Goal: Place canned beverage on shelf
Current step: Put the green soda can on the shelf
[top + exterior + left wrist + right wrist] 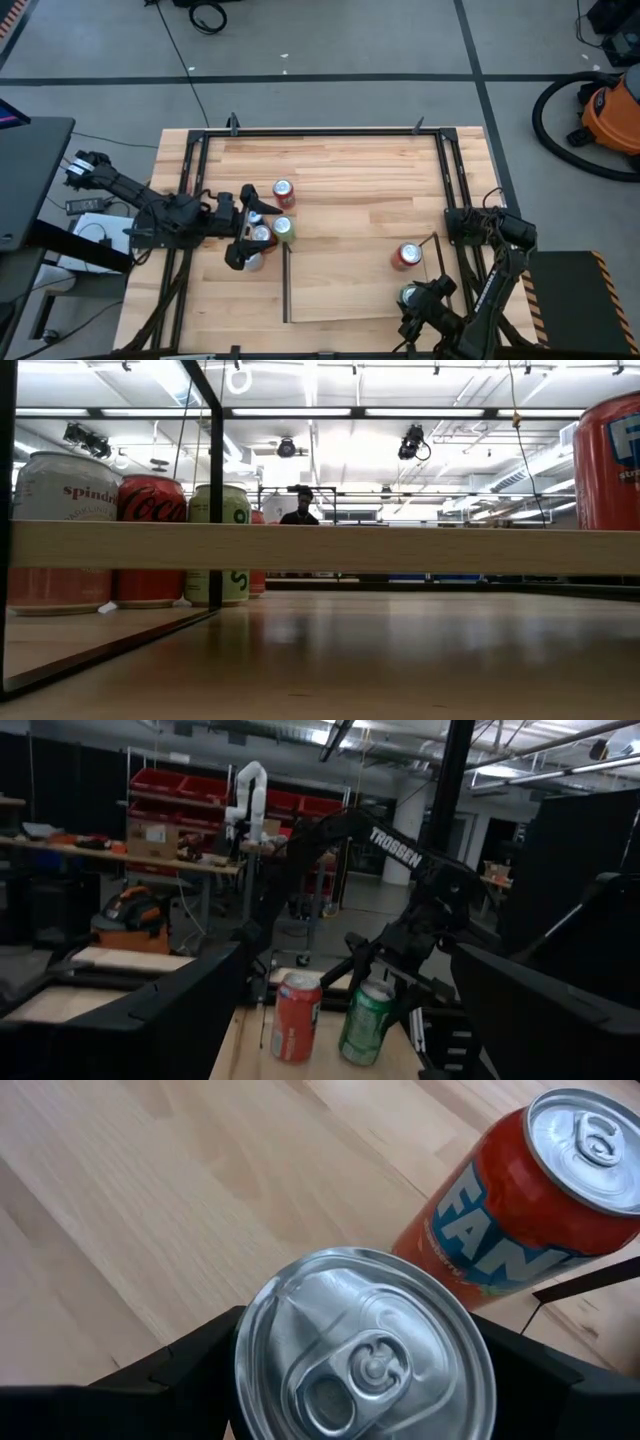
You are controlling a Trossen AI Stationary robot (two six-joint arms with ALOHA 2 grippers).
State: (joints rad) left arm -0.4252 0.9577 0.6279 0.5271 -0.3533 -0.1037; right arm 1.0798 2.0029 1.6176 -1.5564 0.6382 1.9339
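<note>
The shelf (350, 290) is a light-wood panel edged by thin dark rods, at the table's near middle; in the low view its board (400, 548) runs across the picture. An orange can (406, 256) stands on it, and also shows in the right wrist view (520, 1200). My right gripper (410, 298) is shut on a green can (366, 1020) beside the orange can. My left gripper (245, 240) is open and empty by a cluster of several cans (272, 230) on the table left of the shelf. My right gripper pinches the green can between its two fingers (190, 1365), one on each side of the can's wall just below the silver top (365, 1355). The fingers slant down from above and from the table's near side. The can is nearly upright; whether its base rests on the shelf I cannot tell.
In the low view a white can (62, 530), a red cola can (152, 540) and a green can (220, 540) stand on the table behind the shelf board. A black frame (320, 133) edges the tabletop. Bare wood lies at the far right (380, 180).
</note>
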